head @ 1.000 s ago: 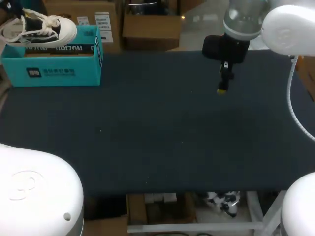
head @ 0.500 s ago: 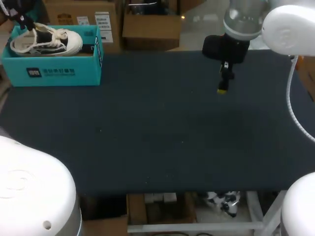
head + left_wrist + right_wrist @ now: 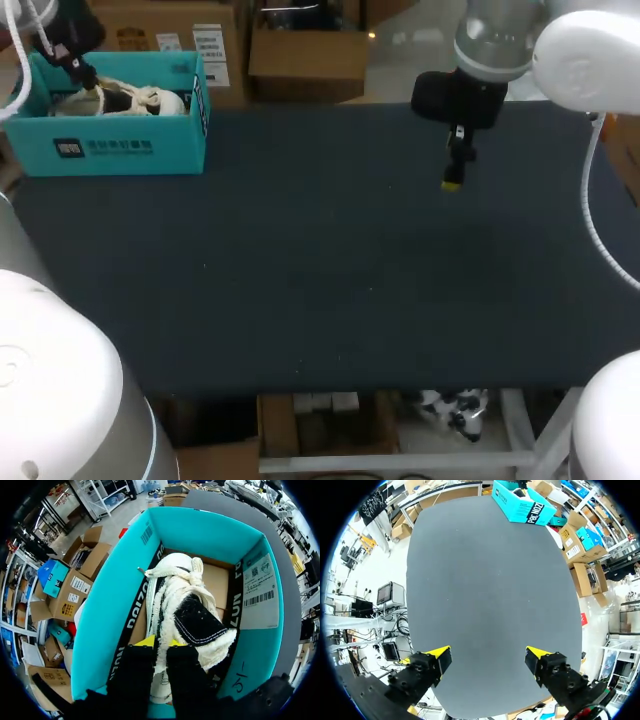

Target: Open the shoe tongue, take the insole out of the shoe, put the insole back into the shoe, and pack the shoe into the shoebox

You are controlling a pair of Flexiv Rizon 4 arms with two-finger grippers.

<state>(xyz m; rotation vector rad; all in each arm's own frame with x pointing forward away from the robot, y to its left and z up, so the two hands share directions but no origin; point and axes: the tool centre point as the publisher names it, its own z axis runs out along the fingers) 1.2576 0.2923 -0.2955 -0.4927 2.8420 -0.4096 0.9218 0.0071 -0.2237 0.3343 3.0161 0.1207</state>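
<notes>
1. At the far left corner of the desk (image 3: pixel 330 260) stands the blue-green shoebox (image 3: pixel 105 148). It is open on top, and the shoe (image 3: pixel 130 100) is inside it.
2. The left gripper (image 3: pixel 85 78) reaches down into the left end of the shoebox. Its two fingers are close together and pinch the edge of the shoe's opening.
3. Seen from the left wrist, the shoe (image 3: pixel 185 600) lies straight ahead of the left gripper (image 3: pixel 159 652). Its long way runs from beneath the gripper toward the far wall of the shoebox (image 3: pixel 107 595), heel at the near end and toe pointing away. That is also the long way of the shoebox.
4. The white laces lie loose on the shoe, and the black tongue sticks up. The insole cannot be seen.
5. The shoe sits low between the walls. It is not clear if it lies flat on the brown floor of the shoebox.
6. The right gripper (image 3: pixel 452 180) hangs over the far right part of the desk, well apart from the shoebox. Seen from its own wrist, the right gripper (image 3: pixel 487 662) has its fingers spread wide with nothing between them, and only the desk (image 3: pixel 490 580) lies under it.
7. The left arm is the one at the shoe, so the packing step looks almost done. The next move is likely to let go and lift straight up, so the fingers do not snag the laces.
</notes>
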